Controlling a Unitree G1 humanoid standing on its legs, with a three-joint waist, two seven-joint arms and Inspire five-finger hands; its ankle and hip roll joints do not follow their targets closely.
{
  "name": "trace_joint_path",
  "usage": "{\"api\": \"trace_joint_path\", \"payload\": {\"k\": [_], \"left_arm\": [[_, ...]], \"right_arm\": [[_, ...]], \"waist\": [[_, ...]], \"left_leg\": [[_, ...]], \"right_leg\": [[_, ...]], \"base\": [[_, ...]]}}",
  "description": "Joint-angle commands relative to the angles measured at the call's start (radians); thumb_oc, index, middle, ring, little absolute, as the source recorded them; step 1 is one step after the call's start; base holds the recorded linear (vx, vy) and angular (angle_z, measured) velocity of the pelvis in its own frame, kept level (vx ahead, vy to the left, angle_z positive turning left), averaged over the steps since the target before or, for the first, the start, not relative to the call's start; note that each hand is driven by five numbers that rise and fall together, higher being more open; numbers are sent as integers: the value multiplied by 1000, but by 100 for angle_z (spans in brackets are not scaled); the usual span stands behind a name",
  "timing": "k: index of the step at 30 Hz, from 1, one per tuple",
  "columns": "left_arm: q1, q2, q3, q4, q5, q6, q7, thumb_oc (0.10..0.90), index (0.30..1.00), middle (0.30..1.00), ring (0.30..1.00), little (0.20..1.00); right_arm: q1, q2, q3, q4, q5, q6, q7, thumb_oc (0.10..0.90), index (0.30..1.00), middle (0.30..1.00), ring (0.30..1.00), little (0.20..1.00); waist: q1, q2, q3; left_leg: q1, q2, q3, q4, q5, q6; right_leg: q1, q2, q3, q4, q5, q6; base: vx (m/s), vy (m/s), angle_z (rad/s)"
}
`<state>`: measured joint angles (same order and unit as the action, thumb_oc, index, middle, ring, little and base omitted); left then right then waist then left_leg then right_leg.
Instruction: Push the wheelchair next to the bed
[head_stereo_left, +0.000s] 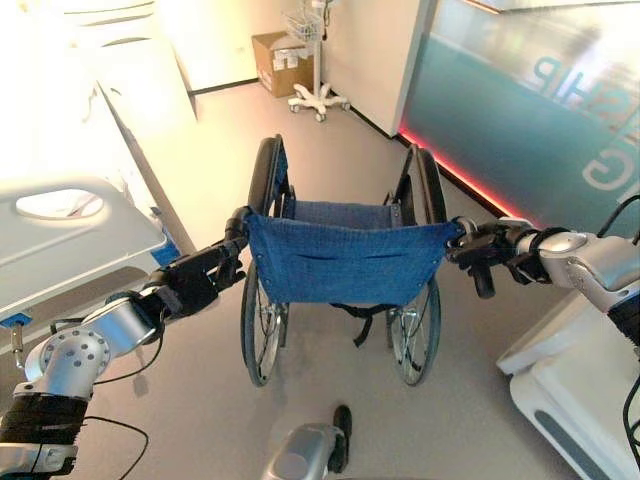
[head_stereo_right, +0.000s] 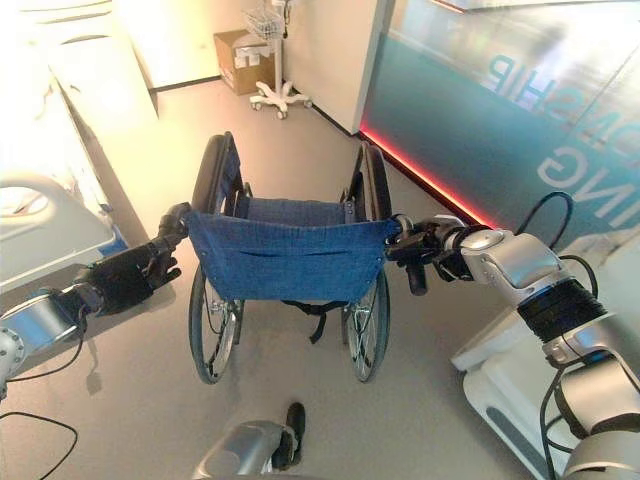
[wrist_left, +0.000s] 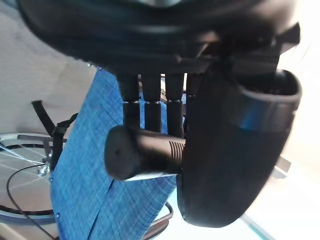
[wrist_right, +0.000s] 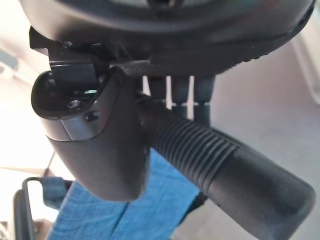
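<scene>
A wheelchair (head_stereo_left: 345, 262) with a blue cloth back and large black wheels stands right in front of me, facing away. My left hand (head_stereo_left: 198, 280) is shut on its left push handle (wrist_left: 142, 159), fingers and thumb curled round the black grip. My right hand (head_stereo_left: 487, 250) is shut on the right push handle (wrist_right: 225, 170), a ribbed black grip. The bed (head_stereo_left: 75, 235), white with a grey side rail, stands along the left, close beside the wheelchair's left wheel.
A white piece of furniture (head_stereo_left: 575, 385) sits low at the right. Ahead, a wheeled stand with a wire basket (head_stereo_left: 315, 60) and a cardboard box (head_stereo_left: 280, 62) stand by the far wall. A teal glass wall (head_stereo_left: 520, 110) runs along the right. Open floor lies ahead of the wheelchair.
</scene>
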<state>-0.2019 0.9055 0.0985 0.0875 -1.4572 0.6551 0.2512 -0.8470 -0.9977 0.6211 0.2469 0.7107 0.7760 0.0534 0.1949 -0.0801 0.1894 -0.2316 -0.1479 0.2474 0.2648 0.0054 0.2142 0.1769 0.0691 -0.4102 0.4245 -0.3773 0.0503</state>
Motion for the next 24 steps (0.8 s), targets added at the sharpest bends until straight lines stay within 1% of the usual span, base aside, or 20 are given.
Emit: {"api": "trace_joint_path", "payload": {"k": [1,2,3,4,5,6,7,8,9,10,11,12,13,14,16,17,19,20,22,24], "left_arm": [[-77,90,45,-120,-80,-62,-194,400,300,300,300,300],[-99,114,38,-110,-104,-60,-201,400,300,300,300,300],[-101,116,37,-109,-105,-59,-201,400,300,300,300,300],[-124,131,25,-104,-127,-51,-200,400,300,300,300,300],[-140,148,9,-101,-147,-50,-199,400,300,300,300,300],[-153,164,-5,-100,-169,-51,-195,400,300,300,300,300],[-157,169,-9,-100,-175,-51,-192,400,300,300,300,300],[-165,181,-21,-94,-189,-57,-193,400,300,300,300,300],[-176,187,-33,-86,-196,-60,-194,400,300,300,300,300],[-192,188,-60,-77,-205,-81,-190,400,300,300,300,300],[-199,186,-75,-84,-212,-98,-175,400,300,300,300,300],[-205,184,-83,-89,-217,-106,-165,400,300,300,300,300],[-213,183,-94,-95,-223,-119,-152,400,300,300,300,300],[-229,186,-110,-113,-236,-137,-126,400,300,300,300,300],[-239,187,-114,-119,-244,-142,-108,400,300,300,300,300],[-249,182,-109,-115,-242,-136,-89,400,300,300,300,300],[-252,179,-101,-115,-243,-130,-78,400,300,300,300,300],[-252,173,-99,-114,-245,-121,-74,400,300,300,300,300],[-240,168,-96,-120,-246,-116,-81,400,300,300,300,300],[-217,166,-80,-144,-250,-112,-72,400,300,300,300,300]], "right_arm": [[-173,115,-11,-148,-94,-312,97,400,300,300,300,300],[-175,109,-8,-140,-85,-312,95,400,300,300,300,300],[-175,109,-8,-140,-84,-312,95,400,300,300,300,300],[-167,100,-5,-139,-81,-312,86,400,300,300,300,300],[-158,90,-5,-141,-81,-317,84,400,300,300,300,300],[-153,79,-5,-143,-77,-318,83,400,300,300,300,300],[-153,75,-5,-144,-74,-318,84,400,300,300,300,300],[-153,59,-9,-145,-68,-318,92,400,300,300,300,300],[-155,51,-13,-142,-69,-319,102,400,300,300,300,300],[-168,31,-12,-135,-70,-318,120,400,300,300,300,300],[-173,18,-11,-136,-70,-319,127,400,300,300,300,300],[-176,10,-11,-138,-67,-320,128,400,300,300,300,300],[-183,0,-8,-139,-61,-321,128,400,300,300,300,300],[-204,-12,-2,-153,-39,-309,115,400,300,300,300,300],[-227,-14,5,-168,-19,-290,104,400,300,300,300,300],[-256,-1,5,-193,-4,-248,98,400,300,300,300,300],[-269,3,8,-203,2,-232,92,400,300,300,300,300],[-290,-4,23,-214,21,-208,88,400,300,300,300,300],[-299,-13,34,-214,33,-202,84,400,300,300,300,300],[-299,-25,44,-217,51,-207,78,400,300,300,300,300]], "waist": [[129,-29,-123],[120,-39,-125],[122,-37,-128],[107,-36,-133],[92,-36,-135],[82,-33,-139],[81,-30,-143],[73,-21,-147],[64,-8,-147],[38,26,-140],[20,41,-128],[12,46,-121],[1,49,-111],[-16,52,-94],[-25,49,-84],[-36,37,-73],[-40,31,-69],[-46,24,-75],[-47,20,-84],[-47,12,-89]], "left_leg": [[17,-43,8,-47,-35,-80],[22,-52,-28,-37,-38,-78],[19,-47,-30,-39,-33,-80],[22,-54,-79,-33,-30,-85],[28,-66,-117,-34,-30,-88],[33,-71,-146,-38,-27,-91],[32,-68,-154,-41,-22,-94],[37,-69,-183,-42,-21,-100],[46,-61,-207,-45,-15,-108],[88,-35,-267,-51,-23,-131],[113,-20,-299,-50,-30,-144],[127,-15,-316,-47,-37,-151],[145,-11,-340,-40,-53,-159],[180,10,-372,-36,-92,-173],[207,27,-386,-38,-121,-181],[245,53,-409,-34,-164,-194],[249,64,-420,-31,-158,-203],[251,95,-443,-11,-145,-218],[251,124,-455,14,-123,-229],[246,154,-457,42,-89,-239]], "right_leg": [[-12,16,117,99,516,158],[-23,28,187,149,582,189],[-25,34,192,145,592,188],[-37,45,278,146,617,186],[-40,30,312,134,599,179],[-45,12,321,110,575,169],[-48,11,323,98,574,164],[-56,-20,317,61,538,149],[-69,-52,295,28,500,127],[-126,-117,267,-58,379,75],[-160,-135,270,-108,346,59],[-176,-148,274,-138,345,55],[-193,-173,277,-180,362,56],[-248,-229,299,-245,424,73],[-271,-259,317,-290,472,89],[-305,-288,353,-322,531,116],[-315,-284,362,-316,531,123],[-303,-256,372,-306,487,130],[-289,-226,369,-292,452,117],[-282,-199,354,-280,425,92]], "base": [[342,-62,64],[250,-62,58],[290,-110,44],[257,-104,34],[340,-120,26],[230,-66,16],[202,-47,35],[164,-49,48],[329,-130,77],[320,-183,69],[319,-213,70],[191,-202,67],[244,-335,85],[252,-365,94],[286,-373,124],[316,-364,125],[256,-319,125],[281,-344,114],[322,-336,59],[253,-324,64]]}}
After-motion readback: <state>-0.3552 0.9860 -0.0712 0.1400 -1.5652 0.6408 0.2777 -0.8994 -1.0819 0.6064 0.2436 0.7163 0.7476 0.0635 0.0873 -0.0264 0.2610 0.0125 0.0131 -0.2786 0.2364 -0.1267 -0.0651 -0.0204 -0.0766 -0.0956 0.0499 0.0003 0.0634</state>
